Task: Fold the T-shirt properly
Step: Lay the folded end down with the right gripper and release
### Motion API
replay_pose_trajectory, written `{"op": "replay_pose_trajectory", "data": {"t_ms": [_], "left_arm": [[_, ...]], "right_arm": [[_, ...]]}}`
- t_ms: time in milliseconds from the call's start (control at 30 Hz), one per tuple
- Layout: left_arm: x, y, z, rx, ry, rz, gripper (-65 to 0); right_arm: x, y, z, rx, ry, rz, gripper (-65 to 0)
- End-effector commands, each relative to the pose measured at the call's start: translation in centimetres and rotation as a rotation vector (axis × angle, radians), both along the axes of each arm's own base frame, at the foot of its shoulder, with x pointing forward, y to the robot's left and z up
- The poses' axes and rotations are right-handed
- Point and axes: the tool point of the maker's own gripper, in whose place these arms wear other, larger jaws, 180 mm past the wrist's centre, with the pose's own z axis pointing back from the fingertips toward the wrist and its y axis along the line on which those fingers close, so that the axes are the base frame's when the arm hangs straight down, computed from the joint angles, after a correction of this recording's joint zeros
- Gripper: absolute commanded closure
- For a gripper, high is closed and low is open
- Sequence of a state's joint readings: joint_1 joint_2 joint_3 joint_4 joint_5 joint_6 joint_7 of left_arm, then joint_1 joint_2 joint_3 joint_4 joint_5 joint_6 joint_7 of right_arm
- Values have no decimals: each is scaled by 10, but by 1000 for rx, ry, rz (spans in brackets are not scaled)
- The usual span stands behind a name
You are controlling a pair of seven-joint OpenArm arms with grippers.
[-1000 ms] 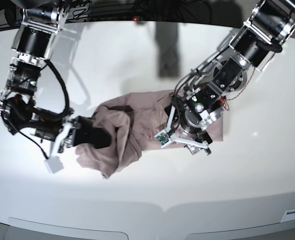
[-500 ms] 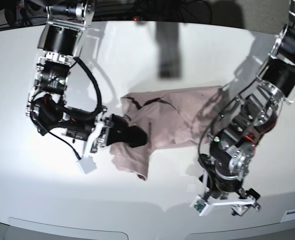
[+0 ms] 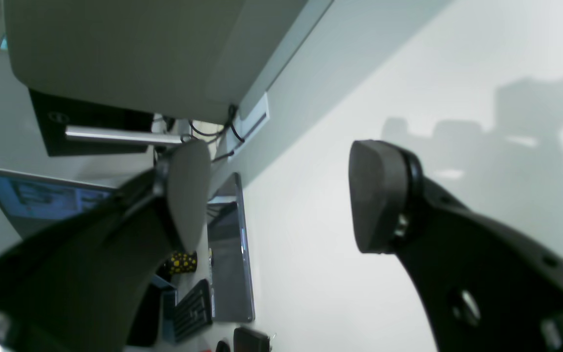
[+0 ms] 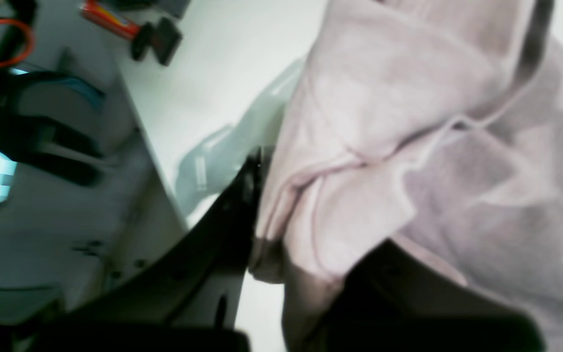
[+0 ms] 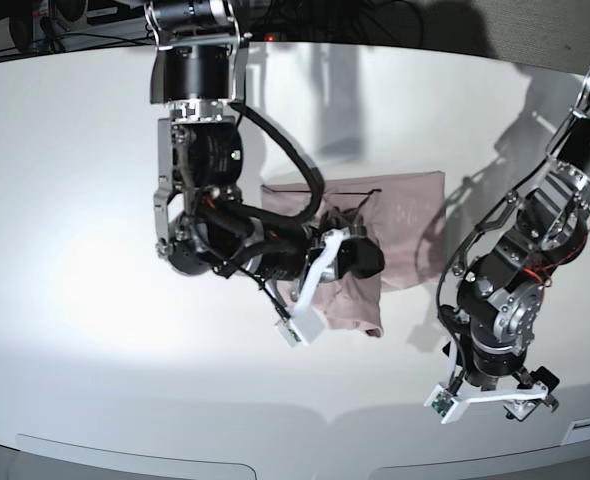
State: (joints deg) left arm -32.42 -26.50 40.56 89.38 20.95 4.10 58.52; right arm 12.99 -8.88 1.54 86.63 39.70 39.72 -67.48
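The T-shirt (image 5: pixel 395 225) lies partly folded near the middle of the white counter (image 5: pixel 95 330), a rough rectangle with one layer doubled over its near left part; the right pincer (image 5: pixel 367 262) is clenched on that doubled layer, and the right wrist view shows pink fabric (image 4: pixel 408 161) bunched between its dark fingers (image 4: pixel 223 220); the left pincer (image 5: pixel 490 402) hangs near the counter's front edge, well apart from the shirt, released, its two pads (image 3: pixel 374 195) standing wide with nothing between them; beyond them a laptop (image 3: pixel 42 200) shows off the counter.
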Motion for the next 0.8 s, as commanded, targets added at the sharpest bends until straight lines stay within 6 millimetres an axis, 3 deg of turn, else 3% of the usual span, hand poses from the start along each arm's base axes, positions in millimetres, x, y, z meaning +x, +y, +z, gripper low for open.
{"op": "replay_pose_trajectory", "data": {"t_ms": [0, 167, 400, 433, 500, 567, 767], "left_arm": [[8, 2, 25, 2, -68, 1, -429], [8, 2, 25, 2, -64, 7, -429], [8, 2, 25, 1, -64, 7, -429], [8, 2, 25, 1, -64, 7, -429], [8, 2, 25, 2, -64, 7, -429], [8, 2, 25, 2, -64, 7, -429], [8, 2, 25, 1, -64, 6, -429]], "right_arm": [[9, 6, 19, 34, -62, 0, 0], [11, 15, 27, 71, -100, -4, 0], [8, 15, 20, 30, -86, 12, 0], [8, 15, 20, 30, -86, 12, -17], [7, 15, 20, 29, -85, 13, -157], [7, 16, 21, 39, -84, 18, -252], [-30, 44, 18, 24, -24, 207, -276]]}}
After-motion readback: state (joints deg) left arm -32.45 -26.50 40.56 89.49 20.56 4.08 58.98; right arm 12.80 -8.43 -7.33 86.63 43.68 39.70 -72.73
